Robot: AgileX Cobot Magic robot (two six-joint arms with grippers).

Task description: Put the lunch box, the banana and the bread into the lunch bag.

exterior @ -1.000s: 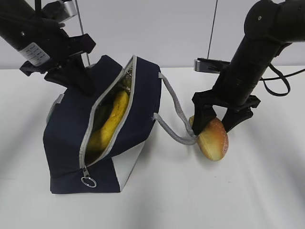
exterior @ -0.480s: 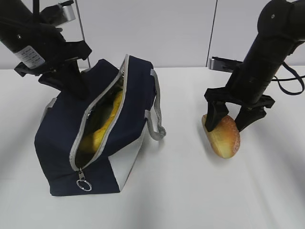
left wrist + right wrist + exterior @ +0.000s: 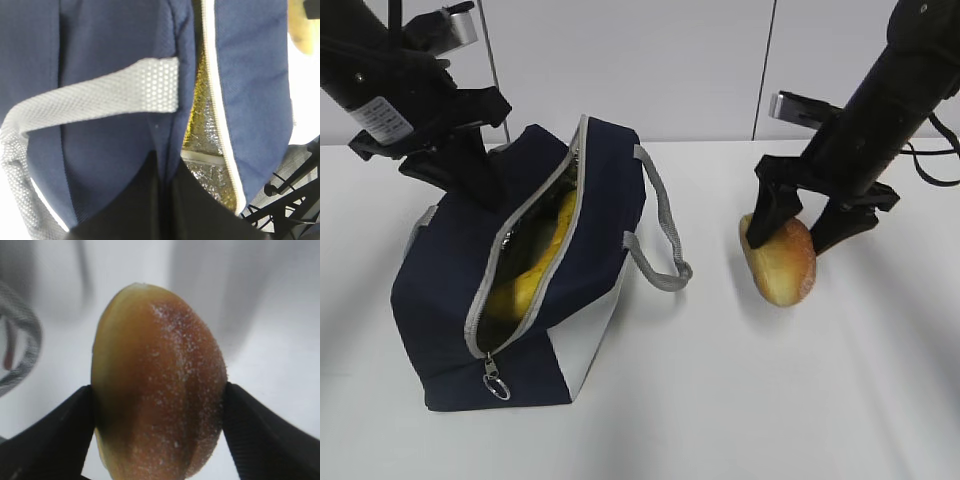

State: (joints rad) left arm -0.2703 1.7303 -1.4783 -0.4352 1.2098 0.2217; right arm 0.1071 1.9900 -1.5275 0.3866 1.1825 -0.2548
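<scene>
The navy lunch bag (image 3: 450,290) lies on the table at left with its zipper open. The yellow banana (image 3: 535,260) shows inside it. My left gripper (image 3: 478,188) is shut on the bag's navy fabric at the far rim; in the left wrist view (image 3: 165,172) its dark fingers pinch a fold beside the foil lining (image 3: 202,135). My right gripper (image 3: 788,243) is shut on the golden-brown bread (image 3: 782,262), right of the bag. In the right wrist view (image 3: 157,432) both fingers (image 3: 45,440) press the bread's (image 3: 160,390) sides. The lunch box is hidden.
The bag's grey near handle (image 3: 665,250) loops out onto the white table (image 3: 720,400) toward the bread. The other grey handle (image 3: 100,100) crosses the left wrist view. A metal ring pull (image 3: 497,388) hangs at the zipper's near end.
The bag shifted left and its near handle came off the bread, then swung out to the right. My right gripper carried the bread right, then slightly up. My left gripper kept its hold.
</scene>
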